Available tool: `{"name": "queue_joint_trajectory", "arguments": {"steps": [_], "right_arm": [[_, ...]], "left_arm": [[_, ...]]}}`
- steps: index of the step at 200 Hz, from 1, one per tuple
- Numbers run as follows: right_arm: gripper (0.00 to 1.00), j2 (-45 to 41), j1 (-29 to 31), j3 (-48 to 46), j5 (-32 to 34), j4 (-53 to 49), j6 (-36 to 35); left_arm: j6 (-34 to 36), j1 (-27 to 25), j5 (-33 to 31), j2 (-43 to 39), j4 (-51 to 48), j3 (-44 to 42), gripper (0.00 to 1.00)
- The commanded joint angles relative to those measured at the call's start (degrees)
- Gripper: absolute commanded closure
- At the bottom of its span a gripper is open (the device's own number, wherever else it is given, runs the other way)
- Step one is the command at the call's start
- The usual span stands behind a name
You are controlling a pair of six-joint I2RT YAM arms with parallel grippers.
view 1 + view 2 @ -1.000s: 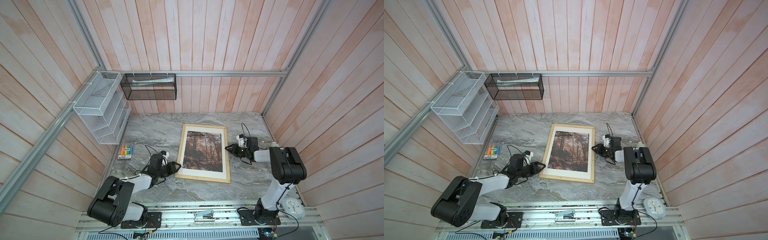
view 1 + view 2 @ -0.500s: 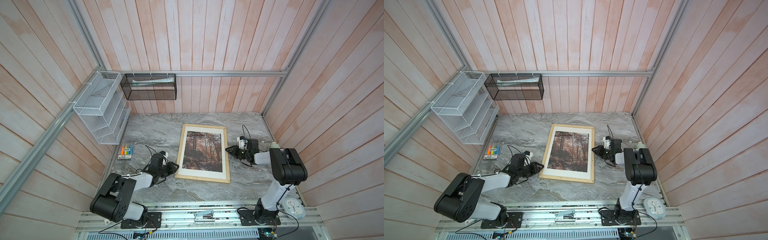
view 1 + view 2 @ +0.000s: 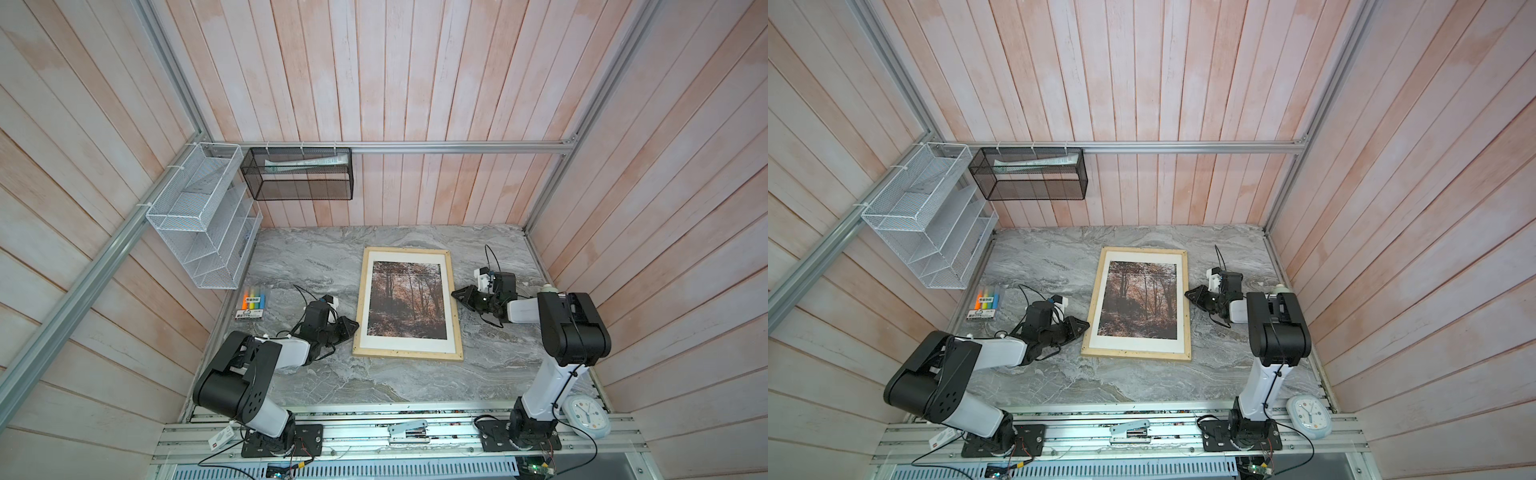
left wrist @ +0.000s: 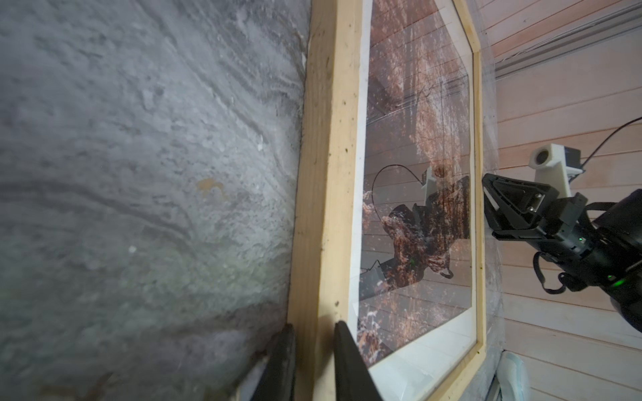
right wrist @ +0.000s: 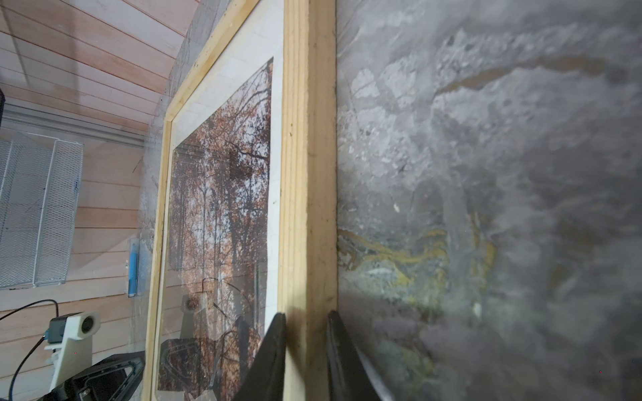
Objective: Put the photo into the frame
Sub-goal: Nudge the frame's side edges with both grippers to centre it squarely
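Left claw [image 4: 314, 330] pinching frame [image 3: 407, 357]: wood strip squeezed between both tips. In both top views, left claw at frame's 8 o'clock. Right claw [image 5: 305, 319] pinching strip on other long side same way, at frame's 3 o'clock. Photo [image 3: 407, 301] lies inside frame, white border [image 3: 405, 344] all round it. Frame lies mid table [image 3: 311, 257]. Marker pack [image 3: 250, 303] at 9 o'clock from left claw, well apart.

Left gripper [image 3: 354, 326] jaws narrow from wide apart to pinching the frame [image 3: 407, 356]'s left rail near its front corner. Right gripper [image 3: 456, 293] jaws tighten onto the right rail.
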Motion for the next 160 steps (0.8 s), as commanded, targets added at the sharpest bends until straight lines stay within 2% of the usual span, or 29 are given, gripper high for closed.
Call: {"name": "queue_joint_trajectory", "arguments": {"steps": [1,46,102,160], "right_arm": [[0.79,2.6,0.9,1.8,-1.8,-1.9,0.3],[0.79,5.4,0.3,5.4,-2.3,-2.6,0.2],[0.79,8.5,0.4,9.2,-3.2,-3.3,0.3],[0.78,7.0,0.1,9.1,-2.9,-3.9,-0.2]], "left_arm": [[1.5,-0.8,2.5,6.2,-0.6,2.4,0.81],[2.1,-0.8,4.1,13.0,0.1,7.5,0.83],[3.3,-0.8,3.5,14.4,-1.8,10.3,0.83],[4.4,-0.6,0.8,15.2,-4.3,12.4,0.84]]}}
